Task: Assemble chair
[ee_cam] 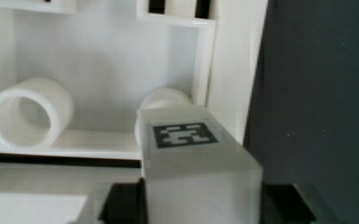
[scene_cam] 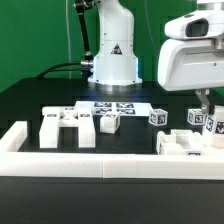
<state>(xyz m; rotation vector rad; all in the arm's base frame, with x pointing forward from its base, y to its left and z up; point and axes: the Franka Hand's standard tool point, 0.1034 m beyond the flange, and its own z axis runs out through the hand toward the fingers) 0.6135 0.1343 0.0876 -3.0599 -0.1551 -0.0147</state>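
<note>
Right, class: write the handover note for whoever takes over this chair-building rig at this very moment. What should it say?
Gripper: appears shut on a tagged bar, held above the open frame at the exterior view's right.
Other parts: a large flat piece, a small block and a second block lie loose and apart on the table, near the marker board.
Done: bar picked up; no joined parts can be seen.
Left: probably fit the bar to the frame, then add the loose pieces.
</note>
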